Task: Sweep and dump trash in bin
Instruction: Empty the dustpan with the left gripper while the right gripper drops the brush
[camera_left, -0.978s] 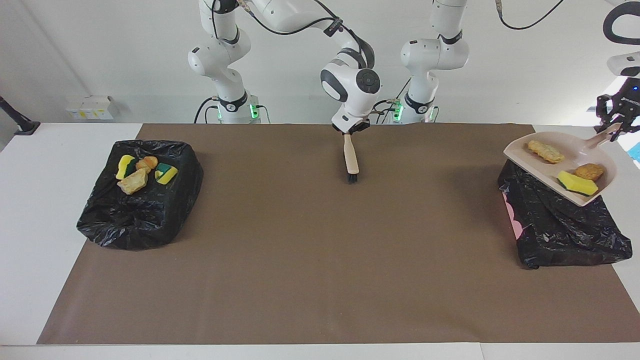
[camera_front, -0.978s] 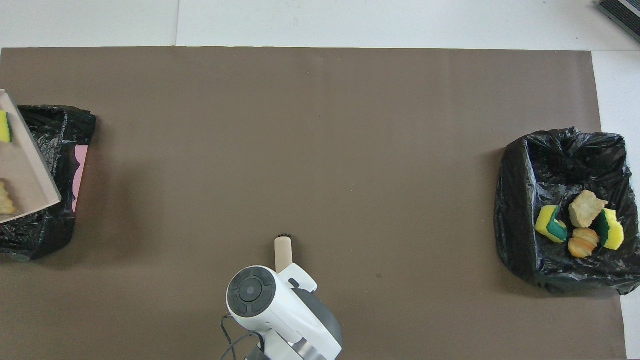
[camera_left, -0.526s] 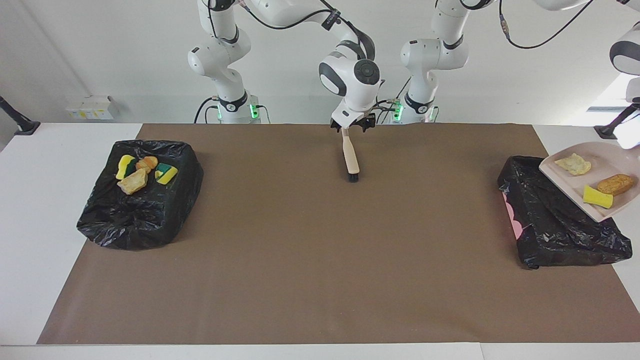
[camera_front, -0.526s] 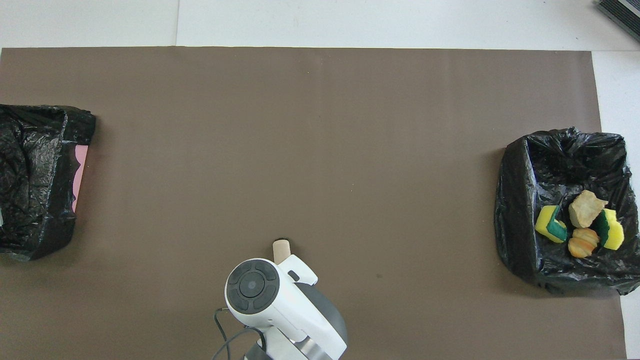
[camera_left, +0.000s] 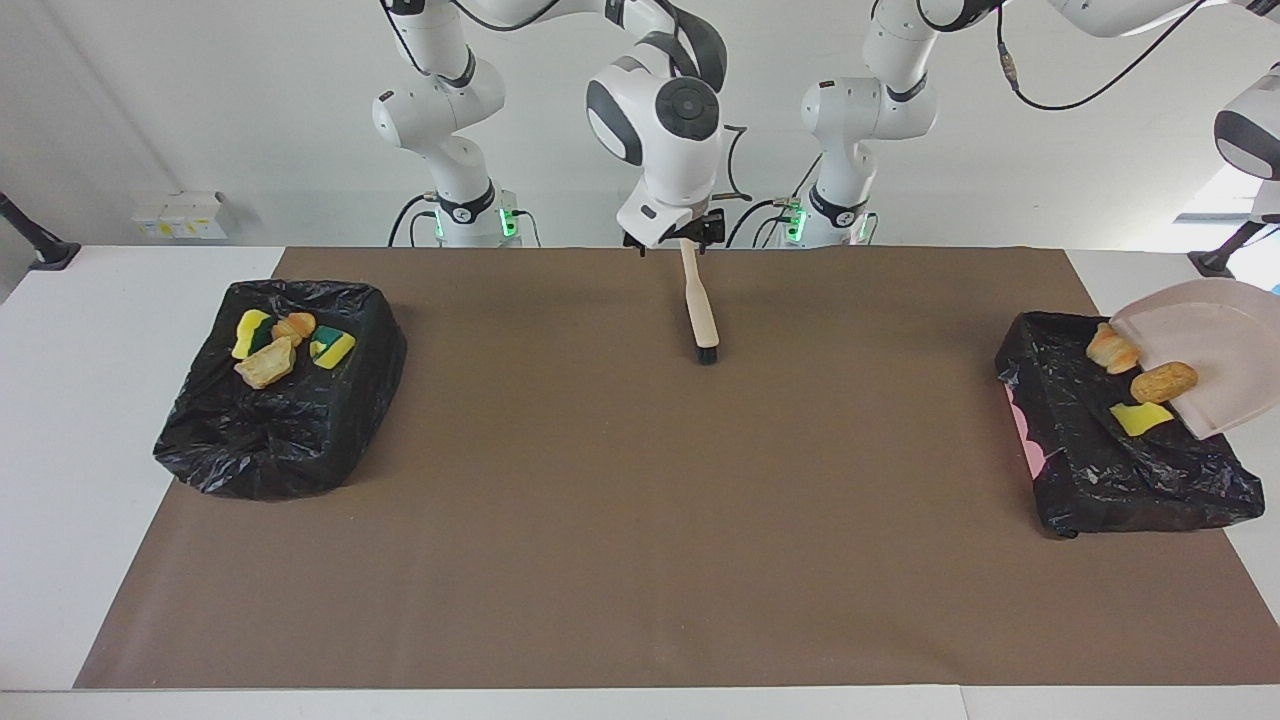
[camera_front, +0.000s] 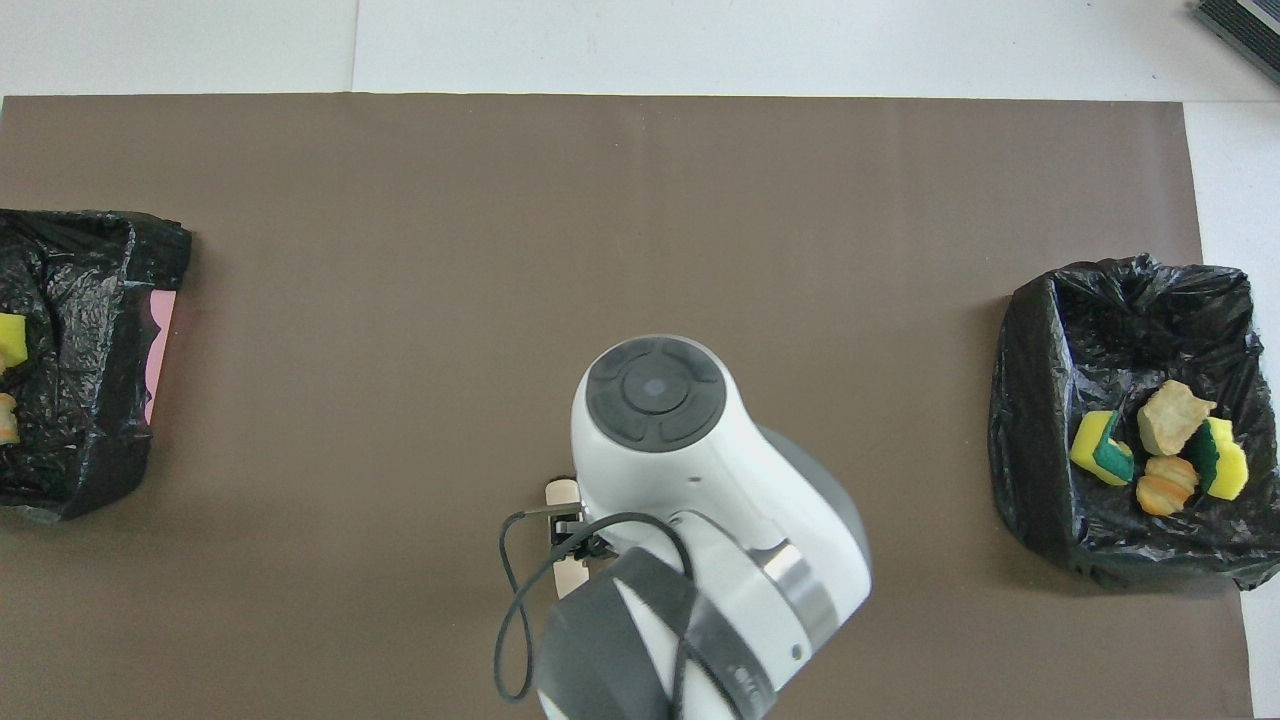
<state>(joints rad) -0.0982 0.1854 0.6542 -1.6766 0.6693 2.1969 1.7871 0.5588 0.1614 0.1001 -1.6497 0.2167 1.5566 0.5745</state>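
A pale pink dustpan (camera_left: 1210, 340) hangs steeply tilted over the black-bagged bin (camera_left: 1120, 470) at the left arm's end of the table. Three trash pieces are sliding off its lip into that bin: a tan bread lump (camera_left: 1112, 348), a brown lump (camera_left: 1163, 381) and a yellow sponge bit (camera_left: 1140, 418). Two of them show in the overhead view (camera_front: 10, 340). The left gripper is past the frame's edge. My right gripper (camera_left: 675, 242) is over the mat near the robots, open above a beige brush (camera_left: 700, 310). The brush lies flat on the mat.
A second black-bagged bin (camera_left: 270, 440) at the right arm's end holds several pieces, yellow-green sponges (camera_left: 332, 347) and bread lumps (camera_left: 265, 365); it also shows in the overhead view (camera_front: 1120, 330). A brown mat (camera_left: 600, 520) covers the table. A small white box (camera_left: 180, 215) sits at the table's corner.
The dustpan swung out over the bin and tipped steeply, and its three pieces slid to the lip and off. The right gripper rose, leaving the brush lying on the mat.
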